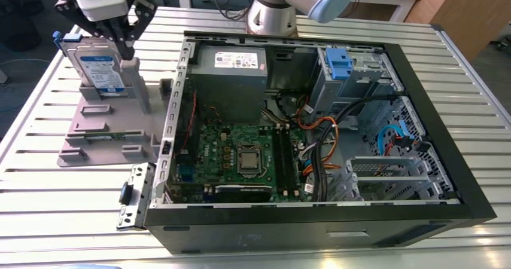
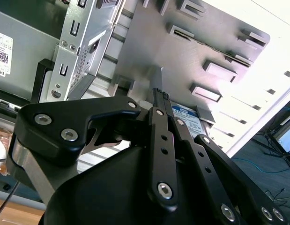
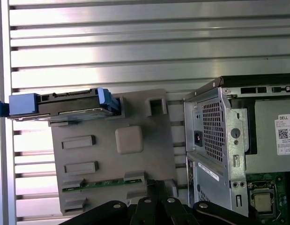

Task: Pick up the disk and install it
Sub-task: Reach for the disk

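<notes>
The end effector (image 1: 125,48) hangs over the grey stand (image 1: 112,122) on the slatted metal surface (image 1: 72,203). In the exterior view its black links slope in to a narrow point, the fingers (image 2: 159,122) close together with nothing between them.

And there's the disk (image 1: 100,72): upright on its edge in the slot at one end of that stand, white and blue label facing out, blue bracket wrapped round it. Seen from outside, the fingertips overlap the disk's top corner. In both wrist views, though, the disk (image 3: 65,104) sits below the end effector and off to one side, apart from it and not gripped. So it is in the stand, not in the machine.

Directly under the end effector lie the stand's other raised slots, one with a green memory strip (image 3: 105,183) lying in it.

Just beside the stand, on the far side from the disk, the open computer case (image 1: 319,227) lies on the surface with its side panel off. Inside, the nearest thing to the end effector is the big grey box with a white sticker (image 1: 231,78). The green motherboard (image 1: 239,155) spreads out below that. Farther across the case, well away from the end effector, a small blue clip (image 1: 339,63) stands in the drive cage with no drive in it. The arm's silver base (image 1: 276,12) rises behind the case.
</notes>
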Controlling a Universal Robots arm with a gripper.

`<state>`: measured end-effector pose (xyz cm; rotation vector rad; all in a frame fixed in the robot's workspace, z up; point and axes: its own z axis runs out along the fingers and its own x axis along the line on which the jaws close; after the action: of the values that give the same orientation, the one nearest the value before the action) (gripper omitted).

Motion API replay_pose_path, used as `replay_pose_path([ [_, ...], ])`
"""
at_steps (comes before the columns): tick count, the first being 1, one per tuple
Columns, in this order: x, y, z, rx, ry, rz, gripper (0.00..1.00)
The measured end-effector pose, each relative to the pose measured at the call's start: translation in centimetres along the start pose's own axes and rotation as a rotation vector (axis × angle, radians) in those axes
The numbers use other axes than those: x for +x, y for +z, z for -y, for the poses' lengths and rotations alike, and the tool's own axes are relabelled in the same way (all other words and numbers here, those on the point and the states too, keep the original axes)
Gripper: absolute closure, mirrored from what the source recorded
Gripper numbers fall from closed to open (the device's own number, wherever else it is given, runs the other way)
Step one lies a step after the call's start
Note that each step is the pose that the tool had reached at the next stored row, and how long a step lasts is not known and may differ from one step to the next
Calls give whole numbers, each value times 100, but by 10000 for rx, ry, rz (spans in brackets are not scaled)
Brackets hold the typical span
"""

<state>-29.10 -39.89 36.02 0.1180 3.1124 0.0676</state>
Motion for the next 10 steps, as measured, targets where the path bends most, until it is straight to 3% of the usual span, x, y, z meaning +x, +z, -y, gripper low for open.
replay_pose_path([
  [10,28,6,2,0,0,0,89],
])
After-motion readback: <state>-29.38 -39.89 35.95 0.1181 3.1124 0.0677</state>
